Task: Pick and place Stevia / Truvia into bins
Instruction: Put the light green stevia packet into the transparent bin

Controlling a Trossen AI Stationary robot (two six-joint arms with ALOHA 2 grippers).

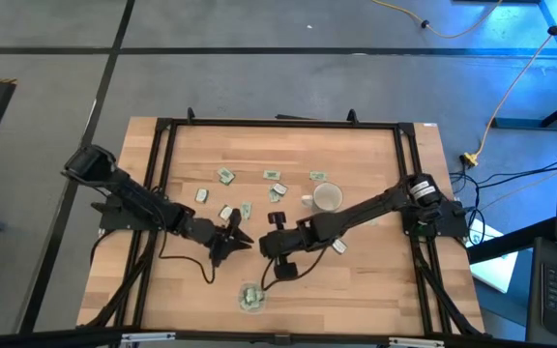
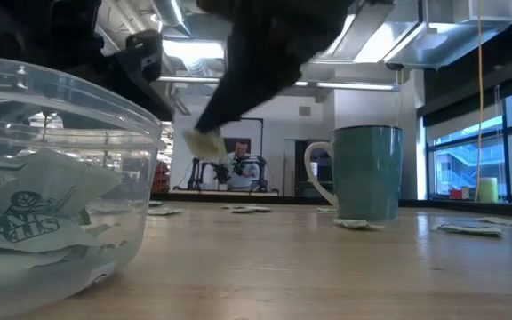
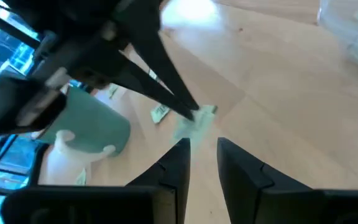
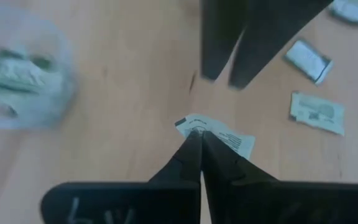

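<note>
The right gripper (image 4: 199,138) has its fingers closed on the edge of a sachet (image 4: 224,137), held above the counter (image 1: 375,280) mid-table, the dish (image 1: 251,298) nearby at the front. The left gripper (image 3: 202,149) hovers close, fingers slightly apart, empty. The sachet appears light and floppy, best pinched firmly at one edge.

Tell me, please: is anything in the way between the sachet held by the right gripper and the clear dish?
Nothing visible blocks it. The right gripper is shut on a sachet, and only bare table lies between it and the clear dish. The left gripper is close beside the right one, not on the way to the dish.
</note>
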